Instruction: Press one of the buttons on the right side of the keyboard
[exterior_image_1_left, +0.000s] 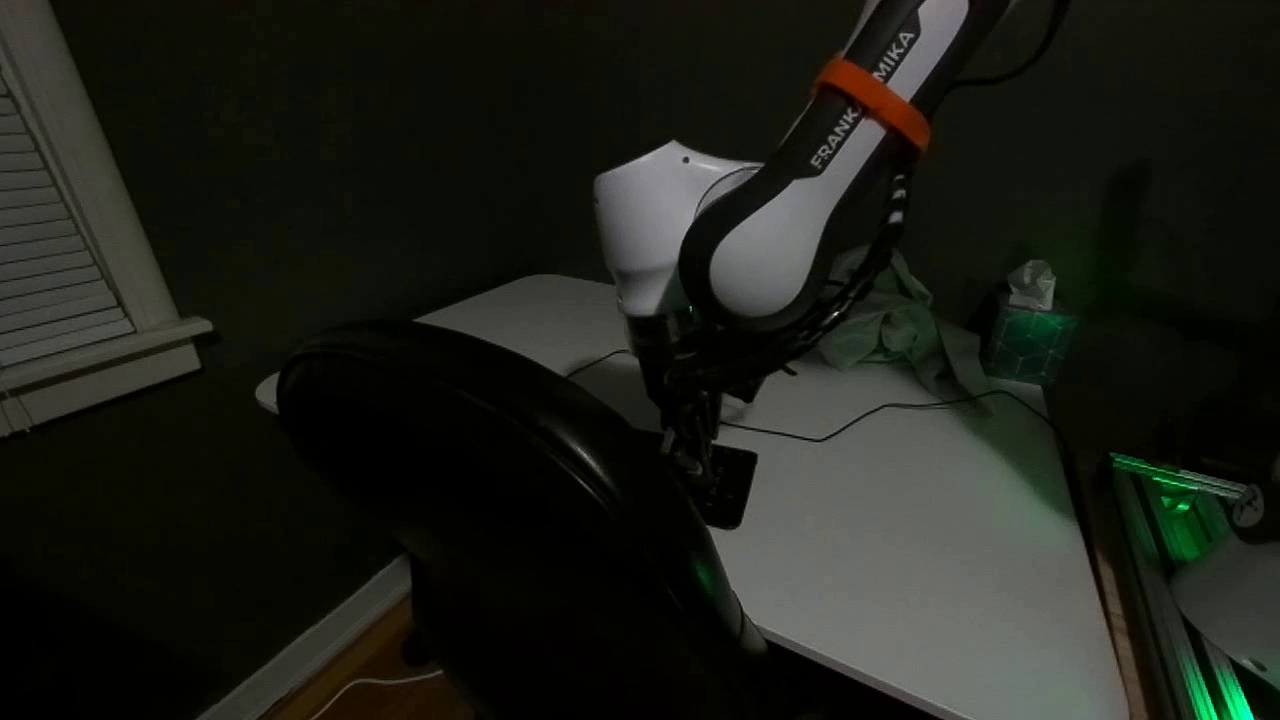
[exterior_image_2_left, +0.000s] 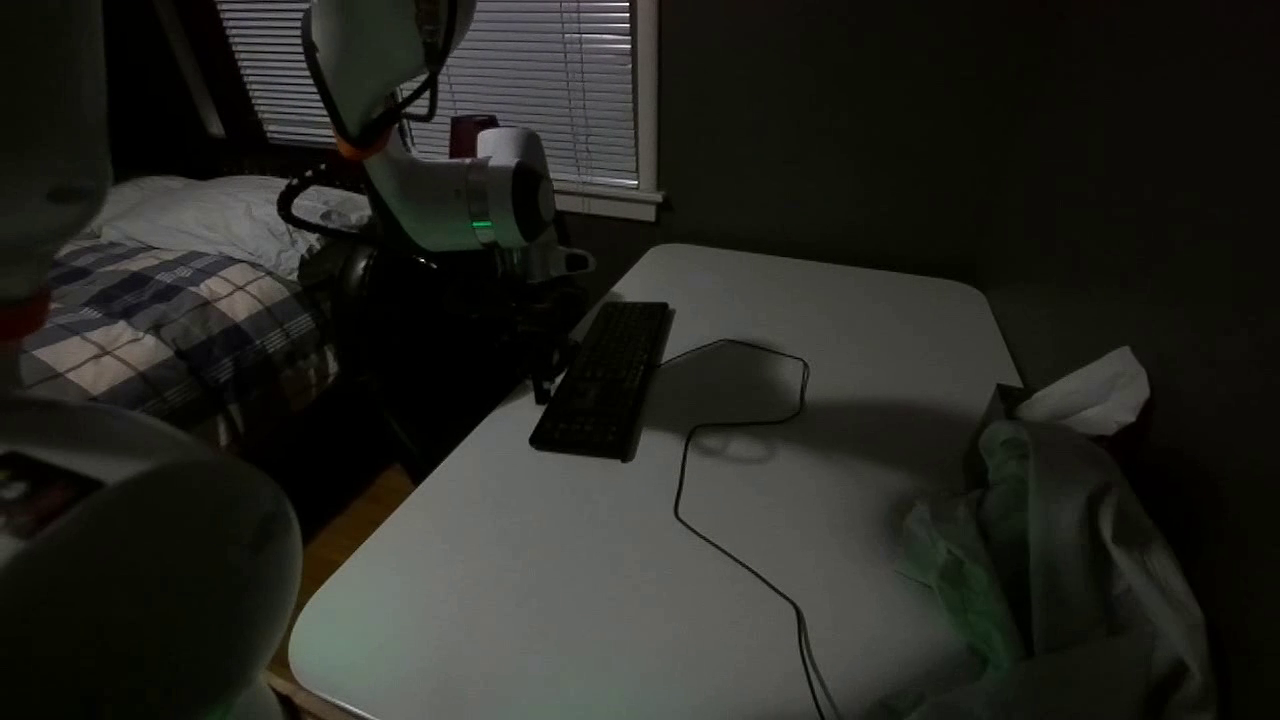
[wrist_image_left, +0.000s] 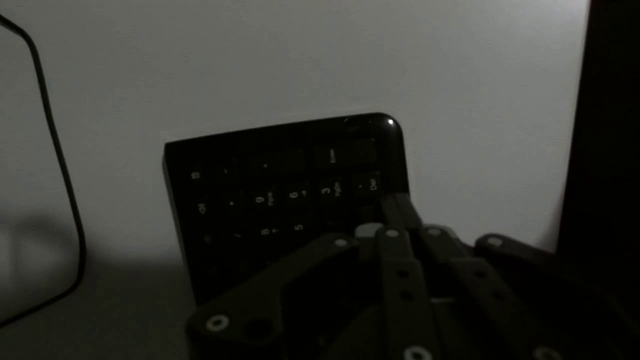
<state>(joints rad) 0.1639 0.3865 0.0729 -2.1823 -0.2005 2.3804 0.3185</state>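
- Gripper (wrist_image_left: 399, 207): fingers together; contact cannot be told.
- Keyboard (exterior_image_2_left: 608, 378), black: number pad (wrist_image_left: 295, 195) at nine o'clock from fingertips, wrist view.
- Del key (wrist_image_left: 367, 184): just beside, ten o'clock.

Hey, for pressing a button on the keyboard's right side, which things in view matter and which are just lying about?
Belongs to the job: keyboard, its numeric keypad, the tool.
Just around: tissue box, rumpled cloth, black chair, plaid bedding.
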